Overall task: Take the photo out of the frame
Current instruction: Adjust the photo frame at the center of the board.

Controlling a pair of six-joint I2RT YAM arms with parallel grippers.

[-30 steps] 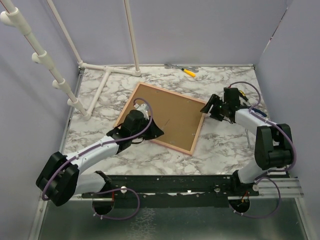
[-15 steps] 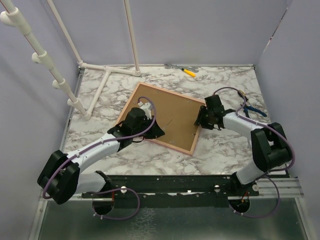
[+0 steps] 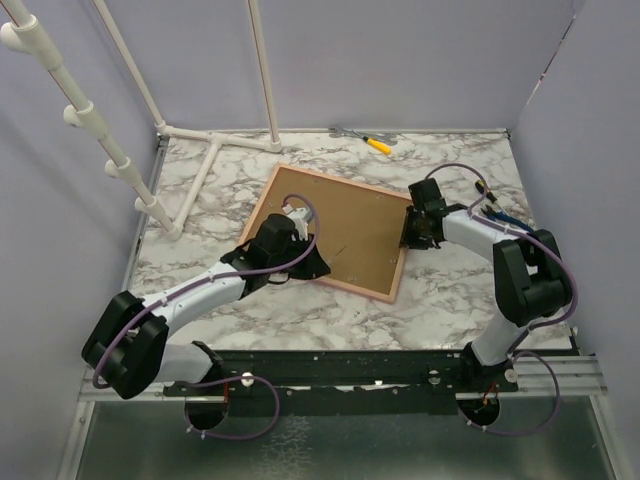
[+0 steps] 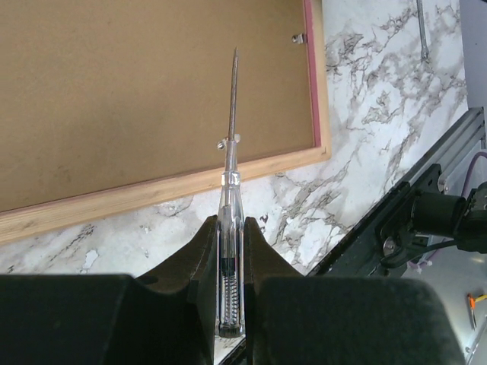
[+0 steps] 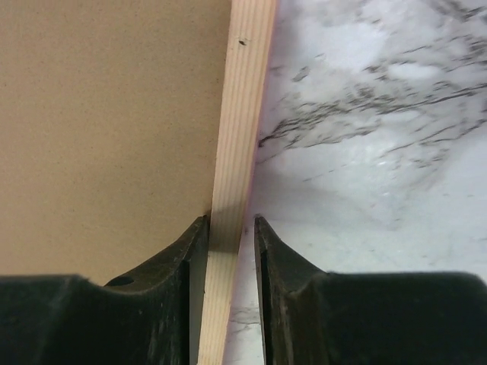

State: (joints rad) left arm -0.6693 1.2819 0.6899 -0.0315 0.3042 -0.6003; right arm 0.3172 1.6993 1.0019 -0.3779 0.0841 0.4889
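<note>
As viewed from overhead, frame (image 3: pixel 345 225) flat on marble table (image 3: pixel 450 290), brown fibreboard back up, turned diagonally, roughly mid-table.

Left gripper (image 4: pixel 230 228) closed tight on clear-handled screwdriver (image 4: pixel 231 163). Shaft out over the backing, tip above bare fibreboard. Small metal tab (image 4: pixel 227 141) right beside the shaft, second tab (image 4: pixel 298 38) near the frame's inner edge further along.

Right gripper (image 5: pixel 230 224) straddling the wooden rail on the frame's right side — one finger (image 5: pixel 171 262) over the backing and against the rail, the other outside over marble. Firmly clamped or merely close: cannot tell.

Surroundings:
- White pipe rack (image 3: pixel 215 150) at back left, base bar just beyond the frame's far corner.
- Yellow-handled tool (image 3: pixel 378 145) along the back edge, well apart from the frame.
- Blue-handled item (image 3: pixel 503 217) half hidden behind the right arm, kind not clear.
- Black rail (image 3: pixel 350 365) across the near edge.

Room: open marble left of and in front of the frame, near corner short of the black rail. Right side tighter — right arm between frame and wall. Left forearm across the frame's left corner.
</note>
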